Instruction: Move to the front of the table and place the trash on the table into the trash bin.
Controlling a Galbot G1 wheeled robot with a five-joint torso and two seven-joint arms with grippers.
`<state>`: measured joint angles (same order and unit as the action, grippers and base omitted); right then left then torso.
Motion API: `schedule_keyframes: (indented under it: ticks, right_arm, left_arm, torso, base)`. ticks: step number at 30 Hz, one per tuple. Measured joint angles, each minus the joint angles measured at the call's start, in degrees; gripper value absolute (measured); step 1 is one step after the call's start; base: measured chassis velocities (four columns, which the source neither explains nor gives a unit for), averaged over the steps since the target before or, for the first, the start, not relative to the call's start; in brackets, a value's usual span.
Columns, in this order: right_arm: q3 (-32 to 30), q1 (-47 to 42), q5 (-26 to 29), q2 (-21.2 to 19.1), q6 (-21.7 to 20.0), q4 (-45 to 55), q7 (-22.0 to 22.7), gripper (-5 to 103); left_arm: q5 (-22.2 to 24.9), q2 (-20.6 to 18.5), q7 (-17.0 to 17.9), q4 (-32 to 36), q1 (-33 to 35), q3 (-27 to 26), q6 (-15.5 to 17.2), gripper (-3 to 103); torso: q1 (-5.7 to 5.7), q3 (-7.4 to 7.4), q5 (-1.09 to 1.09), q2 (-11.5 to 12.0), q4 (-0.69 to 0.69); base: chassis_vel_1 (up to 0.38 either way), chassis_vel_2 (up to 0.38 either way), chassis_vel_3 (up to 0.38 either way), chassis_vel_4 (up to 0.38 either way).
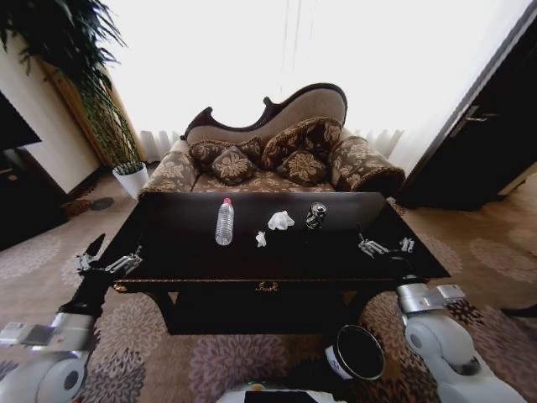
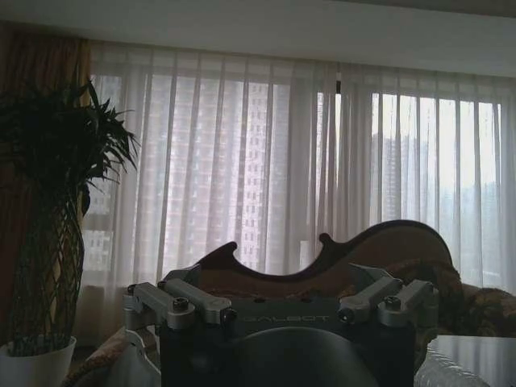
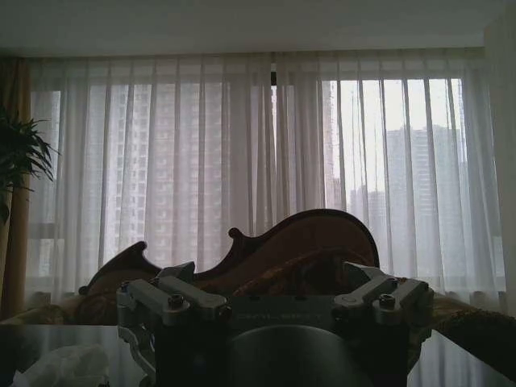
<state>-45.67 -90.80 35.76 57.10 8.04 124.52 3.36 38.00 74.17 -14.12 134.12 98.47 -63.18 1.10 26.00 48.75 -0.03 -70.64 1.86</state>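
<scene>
Robot faces the table (image 1: 176, 252) front-on; dark glossy top, gold ornament (image 1: 268, 286) at centre of front edge. Trash lies mid-table, toward the far side: larger white tissue wad (image 1: 281, 221), smaller white tissue wad (image 1: 261, 239) just beside it on the near-left, and shiny black-and-silver drink can (image 1: 315, 216) to the right of the larger wad, apart from it. Clear water bottle (image 1: 225, 222) w/ red cap lies on its side left of the wads, not touching them. Trash bin (image 1: 360, 353) sits on the carpet in front of the table, right of centre, near the robot's base; black, round, pale rim, opening up. Left gripper (image 1: 107, 262) hovers at the table's left front corner, fingers spread, holding nothing. Right gripper (image 1: 384, 247) hovers over the table's right front area, fingers spread, holding nothing; well apart from the trash. In the right wrist view a pale tissue wad (image 3: 63, 367) shows on the tabletop, low beside the gripper body. In the left wrist view part of the bottle (image 2: 451, 372) shows at the lower corner, plus the plant (image 2: 48, 201) in a white pot. Behind the table: patterned sofa (image 1: 277, 159) w/ cushions, sheer curtains (image 1: 252, 59) over a bright window.
</scene>
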Motion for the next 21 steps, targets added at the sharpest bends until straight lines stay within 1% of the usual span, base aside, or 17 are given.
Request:
schedule_keyframes:
  ticks: [5,9,10,13,15,16,17,18,19,20,21]
  right_arm:
    - [-0.06,-0.24,-0.17,0.29,0.13,0.31,-0.02,100]
    - [-1.21,-0.64,-0.43,0.53,0.29,1.64,-0.04,100]
    - [-1.21,-0.64,-0.43,0.53,0.29,1.64,-0.04,100]
    - [-2.06,-0.55,0.09,-0.29,-0.73,4.57,0.38,100]
    - [-1.8,0.06,1.29,-1.21,-2.13,6.13,0.77,100]
    - [-1.8,0.06,1.29,-1.21,-2.13,6.13,0.77,100]
    - [-1.51,0.47,2.26,-1.81,-3.34,7.4,0.9,100]
    - [-1.71,0.09,2.88,-1.94,-3.75,8.45,0.96,100]
    - [-1.98,-0.28,3.19,-1.94,-3.86,9.08,0.97,100]
    - [-1.98,-0.28,3.19,-1.94,-3.86,9.08,0.97,100]
    - [-2.54,-0.9,3.53,-1.93,-3.9,9.95,0.98,100]
  left_arm:
    - [-1.05,-0.89,-0.05,0.49,0.33,1.54,-0.15,100]
    - [1.03,-4.44,1.24,2.3,-0.81,2.68,2.32,100]
    - [1.03,-4.44,1.24,2.3,-0.81,2.68,2.32,100]
    - [4.68,-7.82,3.78,4.4,-0.26,2.26,5.07,100]
    - [6.52,-9.03,5.64,5.53,0.65,1.25,6.62,100]
    - [6.52,-9.03,5.64,5.53,0.65,1.25,6.62,100]
    - [8.1,-9.92,7.05,6.28,0.85,0.68,7.91,100]
    - [9.76,-10.97,8.08,6.73,0.07,0.66,9.24,100]
    - [10.77,-11.78,8.5,6.99,-0.69,0.77,9.99,100]
    - [10.77,-11.78,8.5,6.99,-0.69,0.77,9.99,100]
    - [12.37,-13.11,9.26,7.32,-1.91,1.08,11.14,100]
  torso:
    - [-0.09,-0.03,0.02,-0.05,0.0]
    - [0.0,0.0,0.02,-0.02,0.0]
    - [0.0,0.0,0.02,-0.02,0.0]
    - [0.05,0.02,0.01,0.0,0.02]
    - [0.04,0.02,-0.01,0.0,0.0]
    - [0.04,0.02,-0.01,0.0,0.0]
    - [0.01,0.01,0.02,-0.01,-0.04]
    - [0.0,0.0,0.0,-0.01,-0.04]
    - [-0.01,0.0,0.02,-0.02,-0.03]
    - [-0.01,0.0,0.02,-0.02,-0.03]
    - [-0.01,0.0,-0.01,-0.02,-0.01]
  base:
    - [0.027,-0.03,-0.027,0.031]
    - [0.0,0.0,0.0,0.0]
    - [0.0,0.0,0.0,0.0]
    - [0.0,0.0,0.0,0.0]
    - [0.0,0.0,0.0,0.0]
    - [0.0,0.0,0.0,0.0]
    - [0.0,0.0,0.0,0.0]
    - [0.0,0.0,0.0,0.0]
    - [0.0,0.0,0.0,0.0]
    - [0.0,0.0,0.0,0.0]
    - [0.0,0.0,0.0,0.0]
